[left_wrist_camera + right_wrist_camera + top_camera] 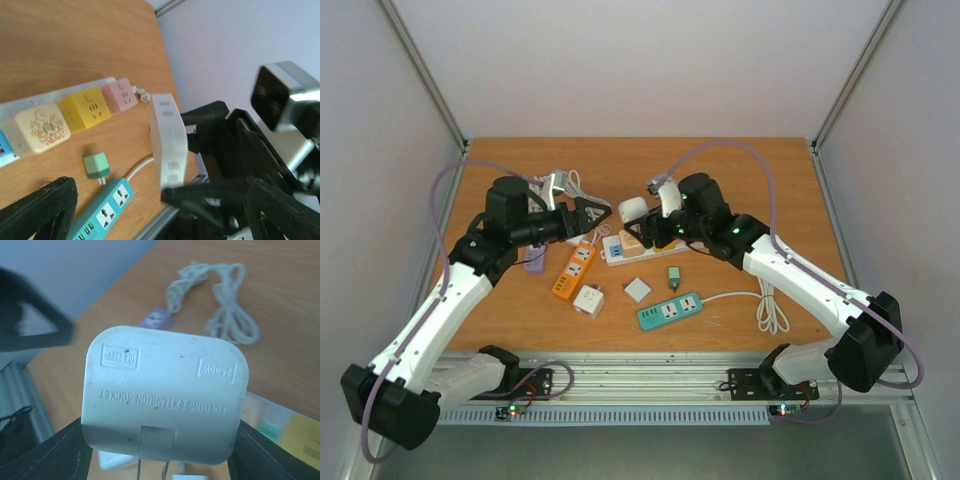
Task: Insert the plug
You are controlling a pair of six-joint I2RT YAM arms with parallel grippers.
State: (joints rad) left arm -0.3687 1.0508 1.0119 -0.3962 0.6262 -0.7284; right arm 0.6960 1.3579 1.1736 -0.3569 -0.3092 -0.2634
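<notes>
My right gripper (645, 226) is shut on a white folding plug adapter (633, 210), held in the air above the white power strip (616, 255). In the right wrist view the adapter (165, 400) fills the frame between both fingers (62, 452), its two prongs (150, 471) pointing down. My left gripper (598, 217) is open and holds nothing, just left of the adapter. Its wrist view shows the adapter (169, 142) edge-on beyond its wide-spread fingers (37, 210). The strip (65, 90) carries cream (42, 129), yellow (90, 107) and pink (120, 96) cube plugs.
An orange power strip (575, 268), a white cube (588, 300), a white square adapter (637, 289), a small green plug (673, 273) and a teal power strip (670, 311) with a coiled white cord (772, 310) lie in front. A purple item (535, 262) sits left, and a cord bundle (565, 183) behind.
</notes>
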